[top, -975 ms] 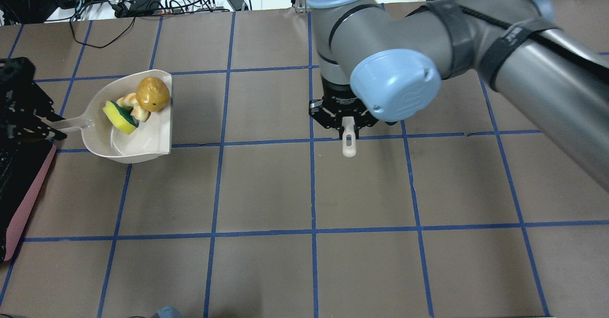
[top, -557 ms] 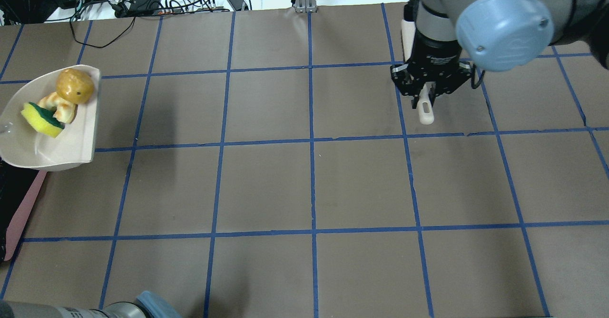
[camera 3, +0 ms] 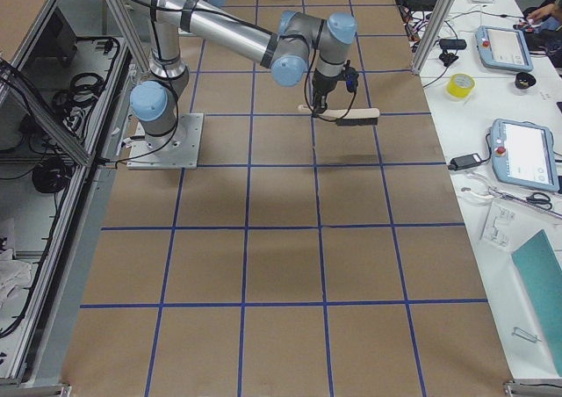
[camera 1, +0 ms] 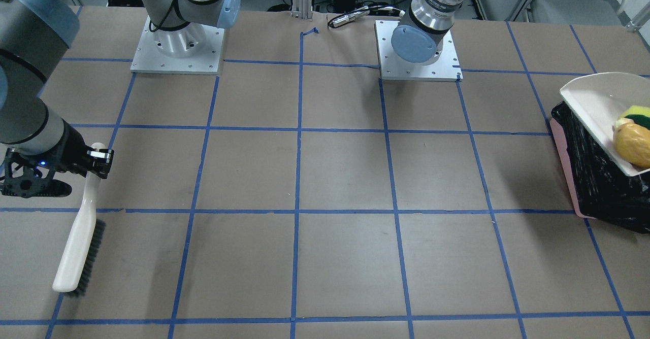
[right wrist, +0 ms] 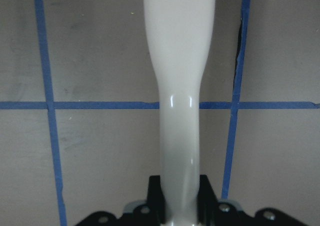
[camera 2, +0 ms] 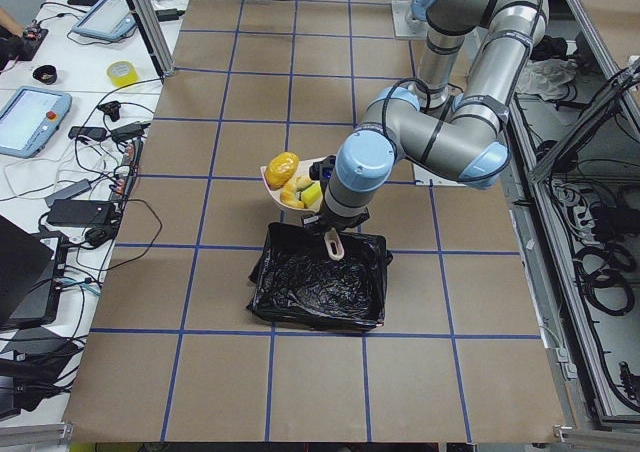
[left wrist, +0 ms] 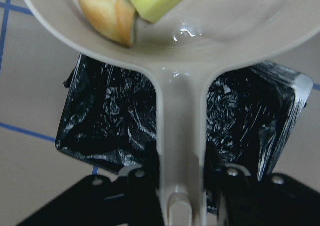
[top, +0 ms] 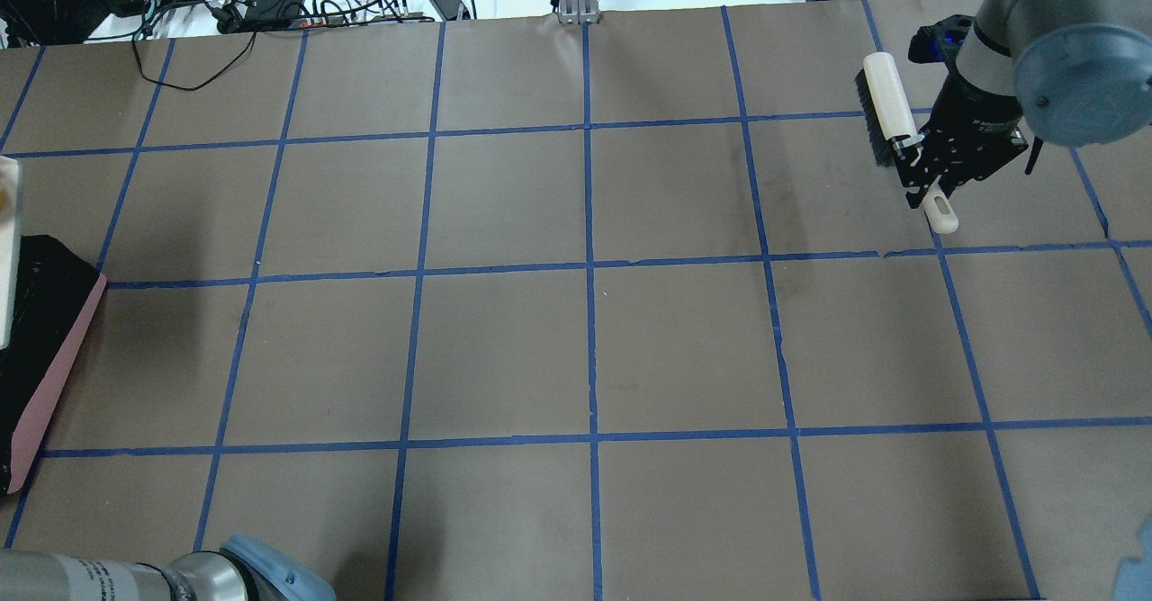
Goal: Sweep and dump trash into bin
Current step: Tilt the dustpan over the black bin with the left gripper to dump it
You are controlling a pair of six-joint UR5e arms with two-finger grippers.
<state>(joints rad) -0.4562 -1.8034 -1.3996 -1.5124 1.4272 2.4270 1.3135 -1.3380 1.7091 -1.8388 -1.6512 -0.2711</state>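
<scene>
Moved: dustpan [camera 1: 591, 100] gone from the open table to above the bin [camera 1: 602, 197]; brush [camera 1: 76, 247] carried further to the robot's right.
Left gripper [left wrist: 181, 163]: clamped on the dustpan handle.
Trash: potato lump [camera 1: 632, 143], croissant [left wrist: 107, 13] and sponge [camera 1: 639, 111] lie in the pan, straight ahead of the gripper along the handle's axis.
Bin: directly beneath the handle; a tip should drop the load there.
Right gripper [top: 927, 174]: far off, gripping the brush handle.
</scene>
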